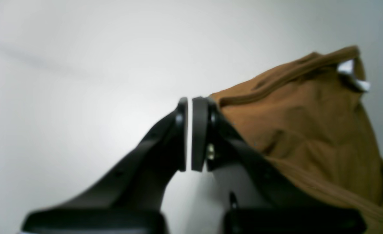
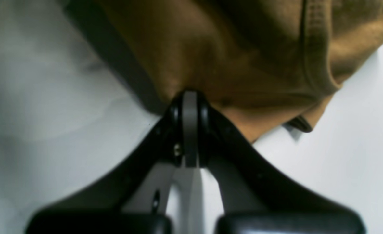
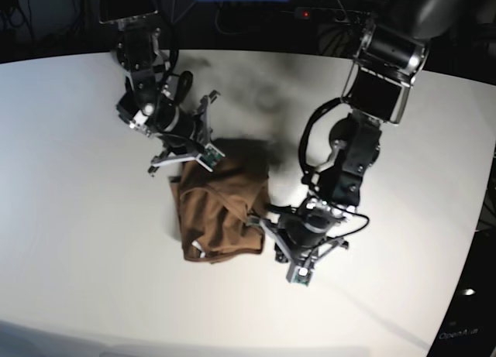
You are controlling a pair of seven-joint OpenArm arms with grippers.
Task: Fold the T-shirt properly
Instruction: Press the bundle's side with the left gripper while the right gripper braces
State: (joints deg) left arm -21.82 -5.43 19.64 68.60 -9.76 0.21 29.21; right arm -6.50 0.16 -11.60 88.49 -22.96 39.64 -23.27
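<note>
In my left wrist view the left gripper (image 1: 189,134) fills the lower centre, pads almost together with a thin slit between them and nothing in it; the T-shirt (image 1: 311,130) bunches just right of it. My right gripper (image 2: 190,107) is clamped on the shirt's edge. Overhead, the shirt lies crumpled mid-frame on the white table (image 3: 70,217).

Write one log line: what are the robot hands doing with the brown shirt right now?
T-shirt: bunched on table | right gripper: shut on T-shirt | left gripper: nearly shut, empty, beside T-shirt | fold: not done
</note>
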